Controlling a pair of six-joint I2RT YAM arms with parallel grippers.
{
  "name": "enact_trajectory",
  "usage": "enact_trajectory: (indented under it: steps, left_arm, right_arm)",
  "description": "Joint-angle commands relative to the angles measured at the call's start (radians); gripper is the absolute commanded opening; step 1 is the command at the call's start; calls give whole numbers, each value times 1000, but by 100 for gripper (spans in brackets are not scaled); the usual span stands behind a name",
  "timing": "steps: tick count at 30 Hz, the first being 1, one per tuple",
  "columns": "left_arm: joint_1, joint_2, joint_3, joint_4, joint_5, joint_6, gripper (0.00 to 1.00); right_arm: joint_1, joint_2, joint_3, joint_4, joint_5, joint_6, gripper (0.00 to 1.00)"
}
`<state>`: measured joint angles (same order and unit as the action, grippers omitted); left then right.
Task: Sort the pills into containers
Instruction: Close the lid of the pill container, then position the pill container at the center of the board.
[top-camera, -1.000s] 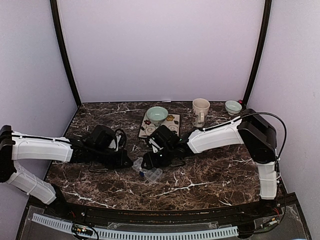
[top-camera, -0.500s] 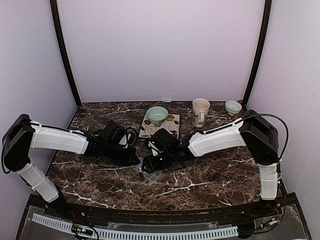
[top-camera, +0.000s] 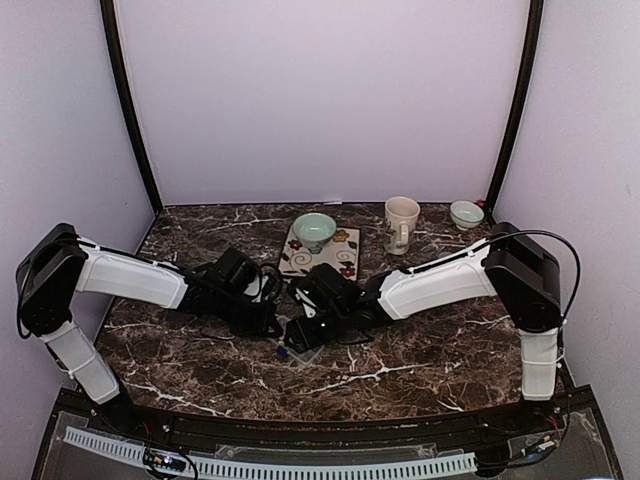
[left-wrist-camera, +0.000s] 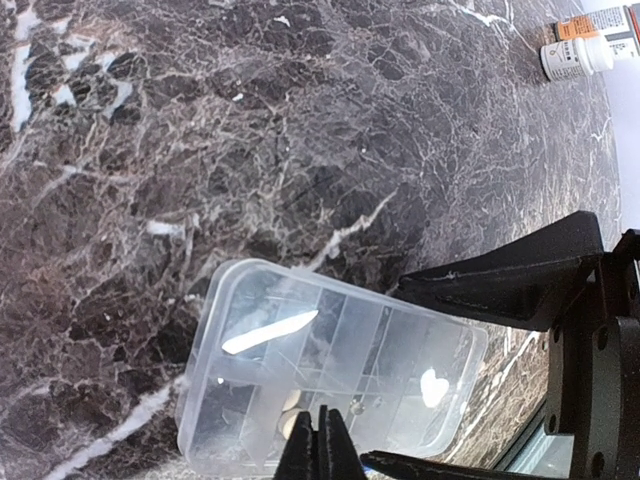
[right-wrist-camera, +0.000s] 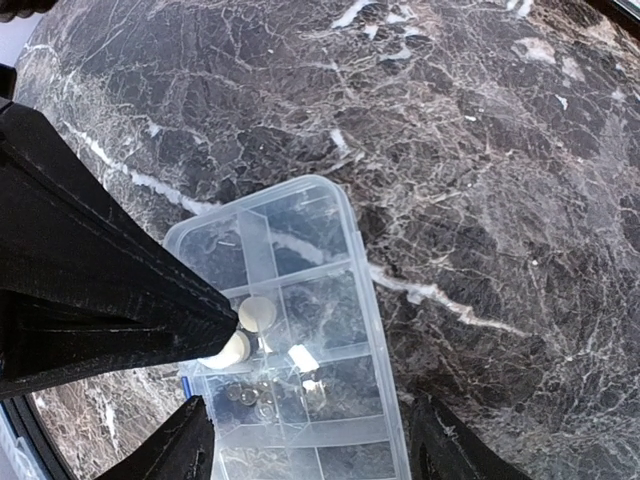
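Observation:
The clear pill box (right-wrist-camera: 300, 330) lies on the dark marble, its square compartments in two rows. Two round white tablets (right-wrist-camera: 258, 313) sit in one compartment, and several tiny whitish pills (right-wrist-camera: 250, 395) in the one beside it. My left gripper (left-wrist-camera: 322, 452) is shut, its tip just over the box by the tablets; in the right wrist view its fingers (right-wrist-camera: 110, 300) show as a black wedge. My right gripper (right-wrist-camera: 320, 450) is open and straddles the box's near end. In the top view both grippers, left (top-camera: 268, 322) and right (top-camera: 303, 335), cover most of the box (top-camera: 284, 349).
A green bowl (top-camera: 315, 228) sits on a patterned mat (top-camera: 345, 243) at the back, with a cream mug (top-camera: 401, 222) and a small bowl (top-camera: 466, 213) to its right. A small white bottle (left-wrist-camera: 580, 55) stands beyond the box in the left wrist view.
My left arm has moved slightly right and down, its gripper still at the box. My right gripper has shifted slightly to the front over the box, which now shows far less from above.

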<state>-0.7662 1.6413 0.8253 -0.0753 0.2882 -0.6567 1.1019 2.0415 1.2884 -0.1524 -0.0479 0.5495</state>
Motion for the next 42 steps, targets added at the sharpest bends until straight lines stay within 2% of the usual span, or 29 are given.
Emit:
enact_trajectory:
  steps: [1,4,10,14,29,42]
  left_arm:
    - [-5,-3,-34,-4,16,7,0]
    - [-7,1,-40,5,14,4,0]
    - [-7,6,-35,9,14,6,0]
    - [-7,11,-33,9,13,6,0]
    - [-7,17,-21,9,28,6,0]
    - [-7,20,-20,15,39,-1,0]
  right_arm:
    - [12,25,-54,-129,27,-11,68]
    - [16,18,-48,-123,34,-18,70]
    - [27,1,-36,-115,28,-35,86]
    - [39,4,-14,-124,32,-51,90]
    - [99,93,109,-204,147,-97,90]
    - [117,147,160,-241,237,-98,82]
